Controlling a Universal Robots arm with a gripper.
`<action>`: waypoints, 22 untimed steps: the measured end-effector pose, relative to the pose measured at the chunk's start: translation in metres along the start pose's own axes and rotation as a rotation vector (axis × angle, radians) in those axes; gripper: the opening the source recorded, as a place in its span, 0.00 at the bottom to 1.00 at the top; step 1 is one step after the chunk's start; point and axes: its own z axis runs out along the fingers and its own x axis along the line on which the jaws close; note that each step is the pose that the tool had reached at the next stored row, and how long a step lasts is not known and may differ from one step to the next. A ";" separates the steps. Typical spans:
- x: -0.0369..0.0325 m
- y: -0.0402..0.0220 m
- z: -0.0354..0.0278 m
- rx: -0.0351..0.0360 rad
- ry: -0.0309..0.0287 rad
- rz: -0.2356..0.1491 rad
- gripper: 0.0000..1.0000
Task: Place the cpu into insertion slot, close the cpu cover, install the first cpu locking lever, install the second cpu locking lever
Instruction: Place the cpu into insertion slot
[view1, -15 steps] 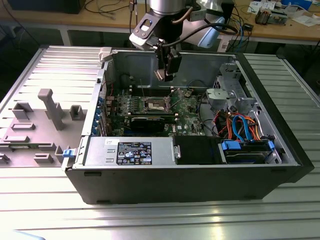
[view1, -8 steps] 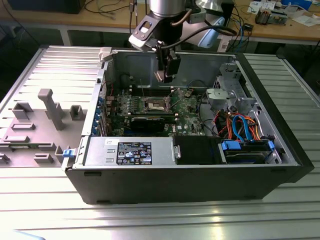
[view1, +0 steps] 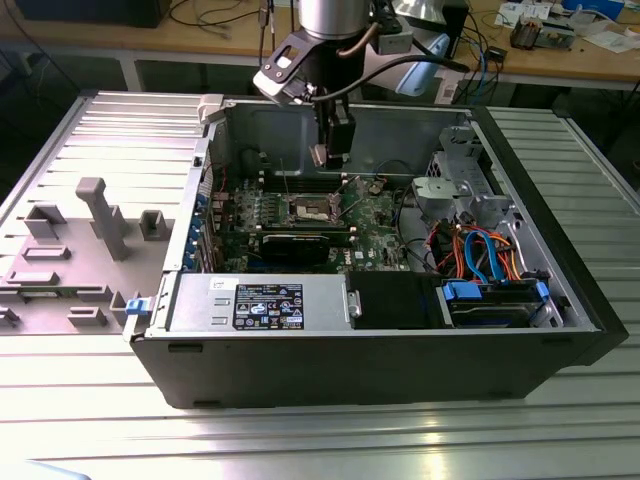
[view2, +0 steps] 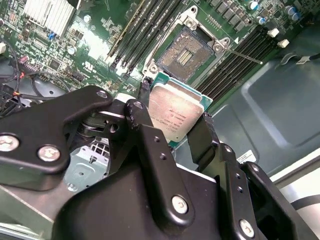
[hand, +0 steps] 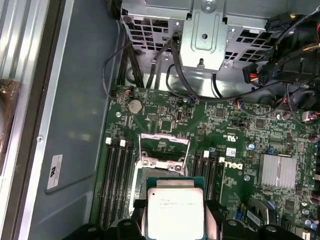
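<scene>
Second wrist view: what is between the jaws?

The gripper has its jaws about half open, holding the cpu, with one black finger on each of two opposite edges. The silver top of the chip faces the camera.

And where is the chip against the insertion slot?

It is in the air, apart from the insertion slot. The slot sits in the green board, between two groups of long memory slots. Its field of contacts is uncovered.

Is the cpu cover down?

No. In the first wrist view the cpu cover stands tilted up from one edge of the slot. In the second wrist view a thin lever sticks out over the memory slots, just beside the slot.

What does the exterior view give?

The arm reaches down into an open computer case, which lies near the middle of the worktop. The jaws hang above the green board, well clear of it. A grey plastic tray is on the worktop beside the case, at the exterior view's left.
</scene>
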 end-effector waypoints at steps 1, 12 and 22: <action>0.0000 0.0000 0.0001 -0.0001 0.0001 0.000 0.55; -0.0001 -0.0003 0.0048 0.0003 -0.0055 0.088 0.55; 0.0000 -0.0017 0.0068 0.0000 -0.0069 0.106 0.55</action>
